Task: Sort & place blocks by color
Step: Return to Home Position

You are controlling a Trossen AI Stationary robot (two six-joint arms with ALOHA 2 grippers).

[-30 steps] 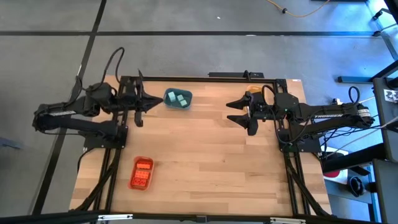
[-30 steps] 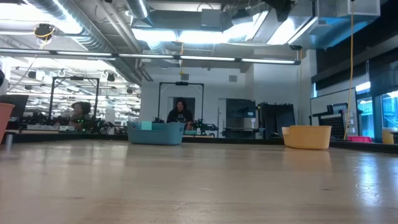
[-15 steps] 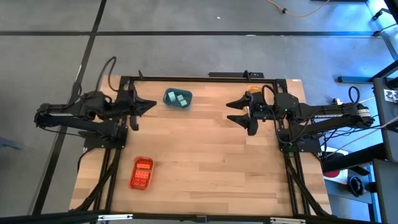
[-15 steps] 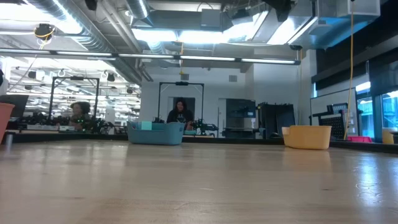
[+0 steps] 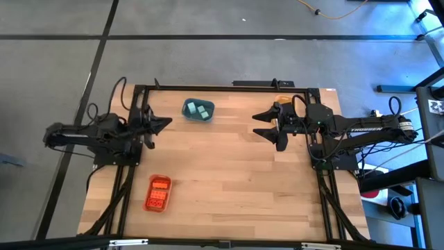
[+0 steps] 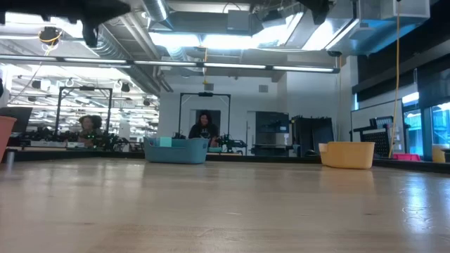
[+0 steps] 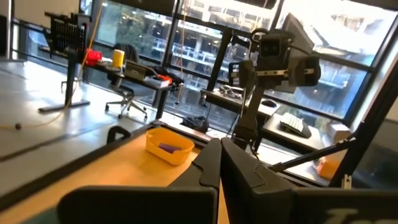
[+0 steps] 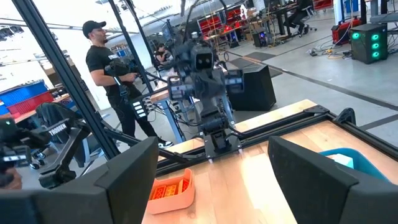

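Overhead picture of a wooden table point(image 5: 229, 180) with my two dark arms, one at each side edge. No loose blocks show on the bare wood.

The teal blocks point(image 5: 200, 109) lie in the blue tray point(image 5: 210, 118) at the back edge, left of its middle. The orange blocks point(image 5: 158, 196) fill the orange tray point(image 5: 158, 178) near the left edge, toward the front-left corner. My left wrist camera shows a purple block point(image 7: 166, 147) inside the yellow tray point(image 7: 163, 154), which sits at the back edge toward the right corner, just beside my right arm.

My left gripper point(image 5: 158, 123) hangs over the left edge of the table, pulled in close to its base. Its fingers are pressed together and hold nothing. My right gripper point(image 5: 260, 123) hangs inside the right edge, its fingers spread wide and empty.

I judge the sorting finished and the step in hand to be parking both arms at rest. The next move calls for folding each arm in over its own side edge. It should stay high enough to clear the trays, the yellow one above all.
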